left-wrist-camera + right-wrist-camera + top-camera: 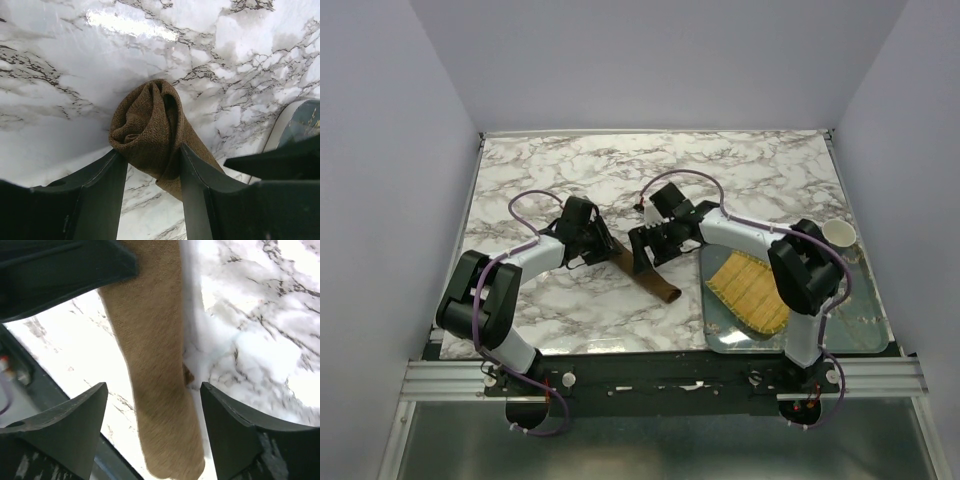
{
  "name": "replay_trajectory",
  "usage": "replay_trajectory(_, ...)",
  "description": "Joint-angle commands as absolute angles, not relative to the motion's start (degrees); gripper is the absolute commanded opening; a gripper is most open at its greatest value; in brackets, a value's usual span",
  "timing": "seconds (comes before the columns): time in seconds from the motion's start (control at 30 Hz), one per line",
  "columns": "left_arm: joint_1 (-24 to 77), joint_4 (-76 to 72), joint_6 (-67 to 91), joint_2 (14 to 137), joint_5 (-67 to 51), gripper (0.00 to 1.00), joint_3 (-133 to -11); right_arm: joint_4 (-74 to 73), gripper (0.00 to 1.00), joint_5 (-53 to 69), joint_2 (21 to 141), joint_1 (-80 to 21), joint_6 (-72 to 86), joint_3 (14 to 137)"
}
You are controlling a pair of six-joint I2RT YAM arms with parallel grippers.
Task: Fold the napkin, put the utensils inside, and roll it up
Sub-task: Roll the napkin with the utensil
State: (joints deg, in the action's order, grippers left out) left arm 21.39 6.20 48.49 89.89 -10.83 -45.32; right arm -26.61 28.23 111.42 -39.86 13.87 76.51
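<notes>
Most of it looks done: the napkin (pixel 655 283) is one tight brown roll on the marble surface (pixel 720 170), between the arms. Left pincer (pixel 150 152) squeezes one end; right pincer (pixel 154 387) straddles it, spread wide, not touching. No fork in sight, presumably rolled inside.

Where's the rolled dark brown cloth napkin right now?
The napkin lies mid-table in the top view, just left of the yellow woven mat; its far end sits between the fingers of the left gripper.
</notes>
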Motion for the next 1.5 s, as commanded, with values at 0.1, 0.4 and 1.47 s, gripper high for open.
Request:
replay_trajectory(0.1,21.6,7.3,48.6,88.2,-9.1,0.51,-45.1,-31.7,0.86,-7.6,104.2,-51.6,12.1,77.7)
replay_trajectory(0.4,21.6,7.5,49.0,88.2,-9.4,0.51,-45.2,-31.2,0.88,-26.5,109.9,-61.2,11.2,79.3)
replay_trajectory(1.47,21.5,8.6,47.5,82.8,-11.2,0.76,-45.4,-18.4,0.48,22.7,110.6,-42.9,15.1,70.8)
